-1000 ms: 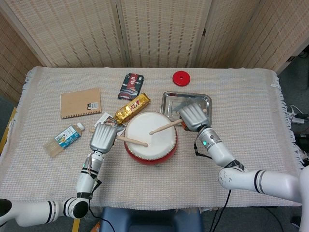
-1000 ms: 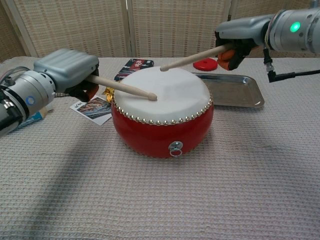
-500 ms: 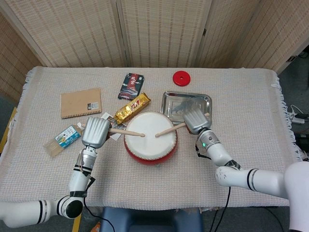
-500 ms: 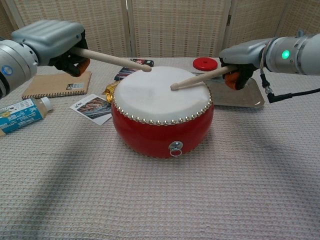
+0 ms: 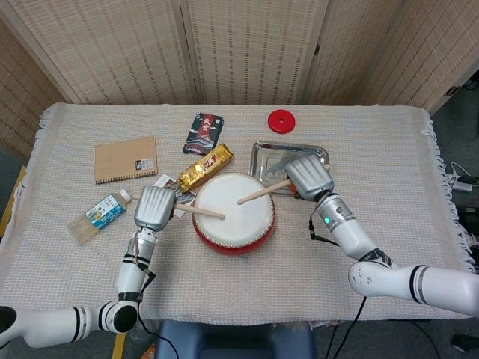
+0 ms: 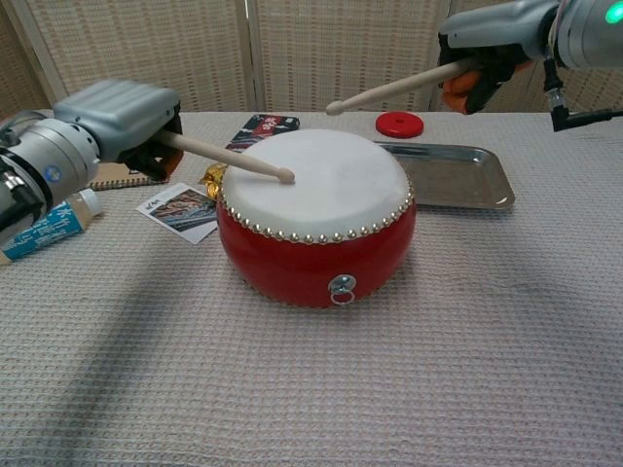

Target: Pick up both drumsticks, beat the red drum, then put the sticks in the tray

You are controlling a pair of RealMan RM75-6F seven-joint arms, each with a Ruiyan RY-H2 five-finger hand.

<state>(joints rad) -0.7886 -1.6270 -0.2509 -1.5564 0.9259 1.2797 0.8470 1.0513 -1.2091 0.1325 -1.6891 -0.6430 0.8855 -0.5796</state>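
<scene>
Left hand (image 6: 122, 122): fingers (image 6: 156, 156) curled under the grey shell, wrapped round the butt of the left drumstick (image 6: 229, 158). Half a second ago this stick was raised, its tip above the far left rim; now it slopes down and the tip rests on the white drumhead, left of centre. In the head view the left hand (image 5: 155, 209) is about as close to the drum as it was.

Right hand (image 6: 487, 39): fingers (image 6: 472, 88) closed round the butt of the right drumstick (image 6: 394, 89). Reverse change here: half a second ago its tip lay on the skin right of centre, now the stick is lifted well clear, tip hanging in the air above the far part of the drumhead. In the head view the right hand (image 5: 309, 176) sits over the near right part of the tray, the stick reaching toward the drum's middle.

Red drum (image 6: 314, 229): unmoved, upright, near the centre of the tabletop (image 6: 487, 370), slightly toward the front edge, ring handle facing the chest camera.

Tray (image 6: 458, 180): metal, just behind and right of the drum, same place as before, holding no sticks.

Around, all unchanged: red disc (image 5: 281, 120) toward the back edge; dark packet (image 5: 203, 133) and gold packet (image 5: 204, 167) behind the drum to the left; brown notebook (image 5: 125, 158) further left; small bottle (image 5: 104, 210) toward the left edge; a printed card (image 6: 180, 209) beside the drum's left flank.
</scene>
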